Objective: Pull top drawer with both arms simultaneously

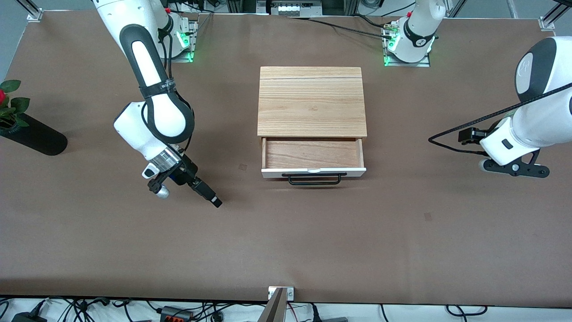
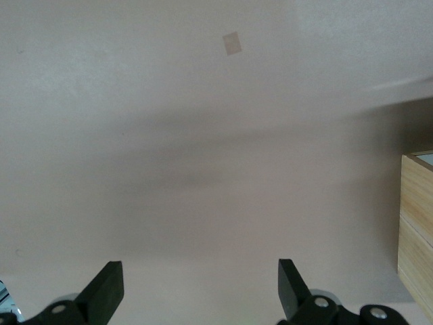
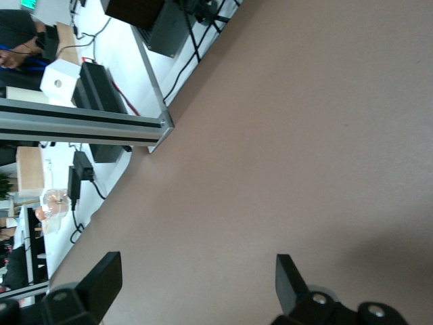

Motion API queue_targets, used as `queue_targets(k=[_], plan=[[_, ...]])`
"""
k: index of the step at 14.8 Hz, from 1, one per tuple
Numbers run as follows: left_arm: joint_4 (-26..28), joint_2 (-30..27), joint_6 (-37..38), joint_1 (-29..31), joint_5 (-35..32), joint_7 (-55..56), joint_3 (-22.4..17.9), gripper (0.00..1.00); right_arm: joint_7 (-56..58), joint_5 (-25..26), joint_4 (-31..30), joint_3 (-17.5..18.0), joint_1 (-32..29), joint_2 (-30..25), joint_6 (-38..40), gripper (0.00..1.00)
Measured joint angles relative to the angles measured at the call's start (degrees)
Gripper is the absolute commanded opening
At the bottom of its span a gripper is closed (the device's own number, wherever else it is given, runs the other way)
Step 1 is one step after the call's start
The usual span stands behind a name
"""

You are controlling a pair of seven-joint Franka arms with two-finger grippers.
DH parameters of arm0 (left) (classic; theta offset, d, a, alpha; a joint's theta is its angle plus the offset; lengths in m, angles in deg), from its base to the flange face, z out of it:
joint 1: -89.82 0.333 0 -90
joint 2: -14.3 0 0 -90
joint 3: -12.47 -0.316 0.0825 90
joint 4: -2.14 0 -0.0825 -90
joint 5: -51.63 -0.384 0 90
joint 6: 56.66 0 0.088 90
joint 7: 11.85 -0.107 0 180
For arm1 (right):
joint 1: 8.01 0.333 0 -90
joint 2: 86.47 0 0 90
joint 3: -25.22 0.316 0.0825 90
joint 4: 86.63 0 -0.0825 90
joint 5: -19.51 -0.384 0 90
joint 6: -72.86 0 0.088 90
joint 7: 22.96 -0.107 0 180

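The top drawer (image 1: 313, 154) stands pulled out of the wooden cabinet (image 1: 311, 102). Its reddish wood inside shows, with its white front panel (image 1: 313, 171) and black bar handle (image 1: 315, 180) toward the front camera. My right gripper (image 1: 214, 200) is open and empty, well above the bare table toward the right arm's end, apart from the handle. In the right wrist view my right gripper (image 3: 196, 264) has only table under it. My left gripper (image 1: 464, 134) is open and empty toward the left arm's end, well away from the drawer. In the left wrist view my left gripper (image 2: 201, 271) is over bare table, with the cabinet's side (image 2: 414, 223) at the edge.
A black vase with a red flower (image 1: 33, 134) lies at the right arm's end of the table. A black cable (image 1: 491, 117) hangs by the left arm. An aluminium post (image 1: 279, 304) stands at the table's edge nearest the front camera. Small tape marks (image 1: 428, 216) lie on the brown table.
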Motion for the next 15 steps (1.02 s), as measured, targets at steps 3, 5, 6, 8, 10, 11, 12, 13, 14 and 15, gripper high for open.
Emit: queue_targets(k=[3,5,6,8,10,11,12,13,14,15], plan=[[0.0,0.0,0.0,0.0,0.0,0.0,0.0,1.00,-3.5,8.2,-0.9,-3.7,1.0,-0.1,6.8,1.00],[0.0,0.0,0.0,0.0,0.0,0.0,0.0,1.00,-7.2,15.0,-1.1,-9.6,3.5,-0.1,14.7,1.00],[0.0,0.0,0.0,0.0,0.0,0.0,0.0,1.00,-8.6,17.8,-1.1,-13.0,5.3,-0.2,18.6,1.00],[0.0,0.0,0.0,0.0,0.0,0.1,0.0,1.00,-9.8,22.2,-1.0,-18.5,8.1,-0.6,25.3,1.00],[0.0,-0.1,0.0,0.0,0.0,0.2,0.0,1.00,-10.1,28.5,-0.1,-22.4,9.5,-0.9,33.0,1.00],[0.0,-0.2,-0.1,0.0,0.0,0.3,0.0,1.00,-10.6,32.0,1.1,-23.8,9.5,-1.0,37.2,1.00],[0.0,-0.3,-0.1,0.0,0.0,0.3,0.0,1.00,-11.3,35.1,2.7,-24.9,9.4,-1.0,41.3,1.00],[0.0,-0.3,-0.1,0.0,0.0,0.4,0.0,1.00,-12.0,37.3,4.4,-25.8,9.1,-1.1,44.9,1.00],[-0.1,-0.4,-0.1,0.0,0.0,0.5,0.0,1.00,-12.4,39.2,5.8,-26.4,8.4,-1.3,48.0,1.00],[-0.1,-0.7,-0.1,0.0,0.0,0.5,0.0,1.00,-12.4,41.6,7.0,-26.7,7.6,-1.5,50.7,1.00]])
